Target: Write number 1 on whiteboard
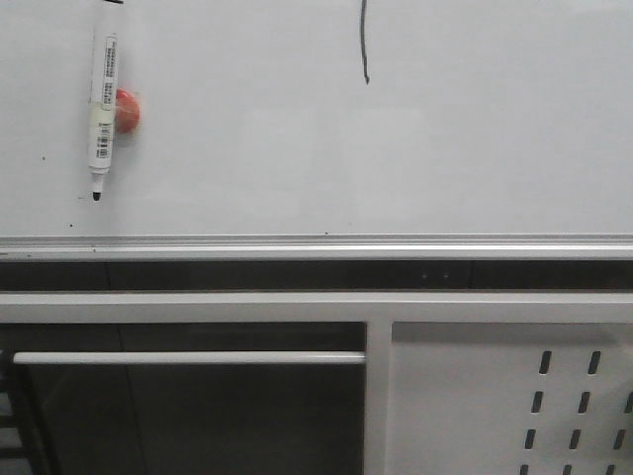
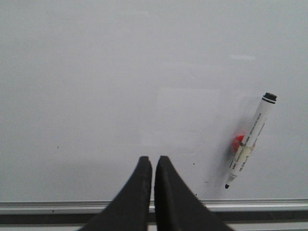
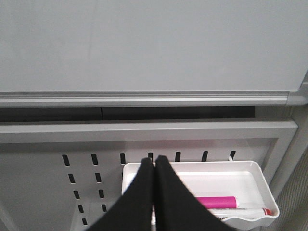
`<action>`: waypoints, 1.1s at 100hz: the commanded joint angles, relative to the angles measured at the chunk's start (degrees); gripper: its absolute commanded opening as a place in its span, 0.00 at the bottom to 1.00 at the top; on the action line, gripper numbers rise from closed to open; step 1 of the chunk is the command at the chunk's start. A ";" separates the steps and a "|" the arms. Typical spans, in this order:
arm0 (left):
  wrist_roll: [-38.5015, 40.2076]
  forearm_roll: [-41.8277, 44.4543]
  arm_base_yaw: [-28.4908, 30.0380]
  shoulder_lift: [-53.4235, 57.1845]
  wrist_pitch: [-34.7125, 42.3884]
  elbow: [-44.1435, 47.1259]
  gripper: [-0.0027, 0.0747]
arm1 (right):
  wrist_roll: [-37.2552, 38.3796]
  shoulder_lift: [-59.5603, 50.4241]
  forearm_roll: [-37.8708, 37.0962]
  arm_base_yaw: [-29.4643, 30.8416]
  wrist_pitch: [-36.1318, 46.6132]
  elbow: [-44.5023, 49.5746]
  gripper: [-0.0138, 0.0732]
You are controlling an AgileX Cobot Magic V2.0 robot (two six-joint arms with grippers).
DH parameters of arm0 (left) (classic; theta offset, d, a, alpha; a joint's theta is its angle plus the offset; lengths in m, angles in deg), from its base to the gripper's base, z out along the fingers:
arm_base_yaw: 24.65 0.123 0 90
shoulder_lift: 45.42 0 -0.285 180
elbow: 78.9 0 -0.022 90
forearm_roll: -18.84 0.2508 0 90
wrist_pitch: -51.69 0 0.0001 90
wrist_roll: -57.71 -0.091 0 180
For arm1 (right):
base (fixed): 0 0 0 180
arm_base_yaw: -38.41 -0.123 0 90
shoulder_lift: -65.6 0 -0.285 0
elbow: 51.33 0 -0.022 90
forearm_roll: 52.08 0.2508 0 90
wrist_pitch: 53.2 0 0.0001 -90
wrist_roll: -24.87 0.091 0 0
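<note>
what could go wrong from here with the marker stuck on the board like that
1. The marker hangs on the whiteboard uncapped, tip down. A nudge might leave a stray mark near the rail, or the tip may dry out.

2. It seems held only by a red holder; a knock might drop it.

3. The number 1 may be fresh; a passing arm might smear it. Both the left gripper and right gripper are shut and empty.

You see the whiteboard [image 1: 396, 148] pale grey-white, glossy, edged by a silver rail [image 1: 316, 242]. The number 1 [image 1: 364, 45] at 12 o'clock: thin dark stroke. At 9 o'clock, a white marker [image 1: 103, 109] with black tip and printed label, red blob [image 1: 127, 111] behind it. White slotted panel [image 1: 504, 396] at 5 o'clock, dark slots. In the right wrist view, a white tray [image 3: 250, 173] holds a pink cylinder [image 3: 216, 202]. Both grippers' fingers [image 2: 139, 192] are black.
</note>
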 commanded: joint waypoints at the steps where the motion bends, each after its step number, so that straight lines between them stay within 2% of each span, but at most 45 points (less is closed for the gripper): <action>1: 0.25 -1.72 0.12 1.54 3.49 -1.45 0.01 | -0.41 -1.29 0.75 0.31 1.33 1.51 0.09; 24: 0.08 -1.47 0.12 1.54 3.39 -1.45 0.01 | -0.41 -1.29 0.75 0.31 1.33 1.51 0.09; 42: -0.22 9.13 0.12 1.54 4.19 0.98 0.01 | -0.41 -1.29 0.75 0.31 1.33 1.51 0.09; 49: 11.02 14.50 -0.23 1.54 4.28 2.88 0.01 | -0.41 -1.29 0.75 0.31 1.33 1.51 0.09; 61: 39.96 33.92 -1.26 1.54 6.50 7.69 0.01 | -0.41 -1.29 0.75 0.31 1.33 1.51 0.09; 68: 47.16 39.93 -2.62 1.54 9.79 10.93 0.01 | -0.41 -1.29 0.75 0.31 1.33 1.51 0.09; 86: 47.08 43.79 -6.92 1.54 14.29 16.51 0.01 | -0.41 -1.29 0.75 0.31 1.33 1.51 0.09; 100: 45.83 45.41 -9.84 1.54 8.98 16.38 0.01 | -0.41 -1.29 0.75 0.31 1.33 1.51 0.09; 110: 42.07 45.93 -10.63 1.54 8.85 16.38 0.01 | -0.41 -1.29 0.75 0.31 1.33 1.51 0.09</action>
